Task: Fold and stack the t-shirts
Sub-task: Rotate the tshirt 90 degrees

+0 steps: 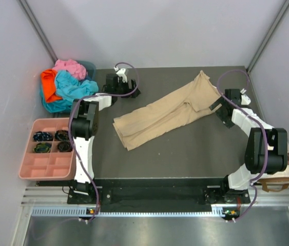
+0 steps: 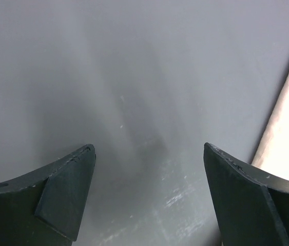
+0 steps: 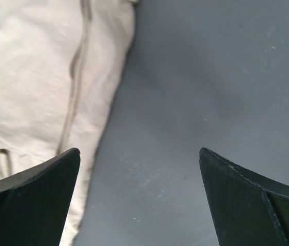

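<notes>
barely begun: the tan shirt (image 1: 170, 115) lies diagonally on the table (image 1: 185, 159), a long rumpled strip of soft cotton, seams showing, not yet squared. the other shirts (image 1: 64, 84), turquoise, orange and pink, sit heaped far left, unfolded. both claws gape empty: left gripper (image 2: 147, 154) over bare table, right gripper (image 3: 139, 154) beside the tan shirt's edge.

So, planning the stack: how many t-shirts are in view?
4: a tan cotton t-shirt spread mid-table; crumpled pink, orange and turquoise ones piled far left. More may hide underneath.
</notes>
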